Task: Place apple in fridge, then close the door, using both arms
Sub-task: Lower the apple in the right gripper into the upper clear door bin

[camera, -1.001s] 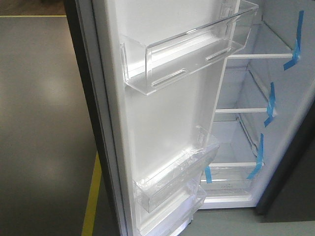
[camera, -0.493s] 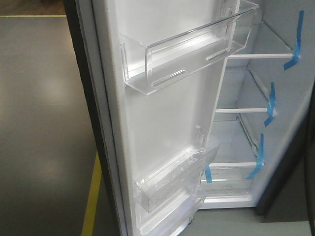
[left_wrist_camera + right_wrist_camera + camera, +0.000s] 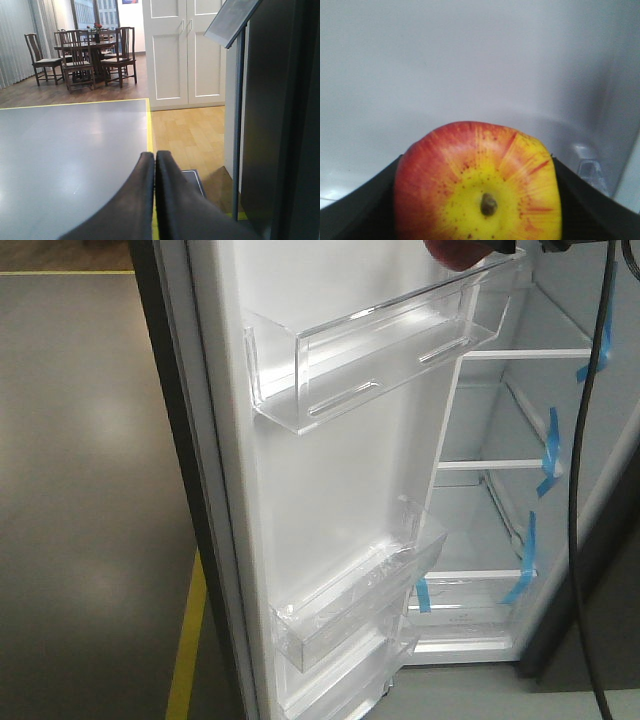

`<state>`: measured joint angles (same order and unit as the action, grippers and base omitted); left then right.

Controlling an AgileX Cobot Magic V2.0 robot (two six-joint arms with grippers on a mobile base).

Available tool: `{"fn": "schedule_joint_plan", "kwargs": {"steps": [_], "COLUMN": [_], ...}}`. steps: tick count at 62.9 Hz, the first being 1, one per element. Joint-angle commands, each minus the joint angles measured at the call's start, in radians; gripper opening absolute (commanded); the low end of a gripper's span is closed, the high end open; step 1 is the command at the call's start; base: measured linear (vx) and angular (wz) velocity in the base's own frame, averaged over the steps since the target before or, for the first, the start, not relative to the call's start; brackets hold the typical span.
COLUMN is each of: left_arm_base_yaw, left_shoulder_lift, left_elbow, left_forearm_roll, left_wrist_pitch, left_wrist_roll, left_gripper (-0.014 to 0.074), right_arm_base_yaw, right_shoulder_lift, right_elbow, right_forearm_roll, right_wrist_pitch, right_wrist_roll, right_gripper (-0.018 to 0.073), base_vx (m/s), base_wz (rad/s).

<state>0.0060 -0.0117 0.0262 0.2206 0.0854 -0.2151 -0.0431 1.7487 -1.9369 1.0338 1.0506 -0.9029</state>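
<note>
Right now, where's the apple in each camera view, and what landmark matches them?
Exterior front-facing: the apple is a red blob at the top edge, by the upper door bin's far corner.
Left wrist: not in it; only the shut left gripper over grey floor.
Right wrist: lower centre, stem dimple facing the camera, between the right gripper's fingers.
Shared landmark: the fridge's white inside, in the front and right wrist views.

Red apple (image 3: 477,185), glossy, yellow streaked patch around stem, stem end toward wrist camera; high at front view's top edge, just above upper clear bin of door (image 3: 330,470). Door wide open, white liner outward. White fridge (image 3: 500,520) interior, blue tape strips at shelf ends.
</note>
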Motion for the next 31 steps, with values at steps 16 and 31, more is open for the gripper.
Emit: {"fn": "schedule_joint_plan", "kwargs": {"steps": [16,31], "left_arm_base_yaw": [-0.006,-0.006], "left_shoulder_lift": [-0.015,-0.015], "left_elbow": [0.028,0.028], "left_forearm_roll": [-0.007,-0.007], "left_wrist_pitch": [-0.076,-0.076], "left_wrist_roll": [-0.002,-0.002], "left_gripper": [-0.0007,-0.0007], "right_arm_base_yaw": [-0.003,-0.003], "right_shoulder_lift": [-0.043,-0.043], "right_elbow": [-0.036,-0.036], "right_forearm_roll": [0.076,0.102], "right_wrist_pitch": [-0.031,-0.039], "right_wrist_roll": [-0.012,-0.012], "right_gripper": [0.0539,0.0581], "base_vx": [0.00,0.00], "base_wz": [0.00,0.00]}}
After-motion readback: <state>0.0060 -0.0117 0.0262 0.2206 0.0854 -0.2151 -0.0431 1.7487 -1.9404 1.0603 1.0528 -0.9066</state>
